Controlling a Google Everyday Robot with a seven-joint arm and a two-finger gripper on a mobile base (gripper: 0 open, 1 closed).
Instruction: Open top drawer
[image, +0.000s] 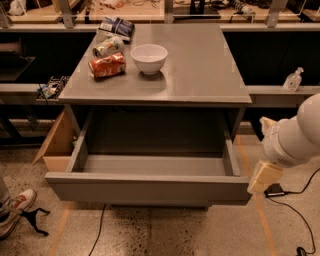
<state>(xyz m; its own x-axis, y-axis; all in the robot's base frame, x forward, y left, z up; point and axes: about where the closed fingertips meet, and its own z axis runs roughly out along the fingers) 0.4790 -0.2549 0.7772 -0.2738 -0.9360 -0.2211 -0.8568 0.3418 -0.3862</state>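
Observation:
The top drawer (150, 187) is a wide matte grey drawer with a flat handleless front. It stands pulled far out from under the grey cabinet top (200, 65), and its shallow grey box shows empty inside. My gripper (264, 176) hangs at the end of the white arm (295, 135), just right of the drawer's front right corner and apart from it.
On the cabinet top stand a white bowl (149, 58), a lying orange can (107, 65), a second can (108, 46) and a dark packet (116, 25). A cardboard box (57, 142) sits left of the drawer. A shoe (15, 210) is at the lower left. Cables (295, 210) run on the floor at right.

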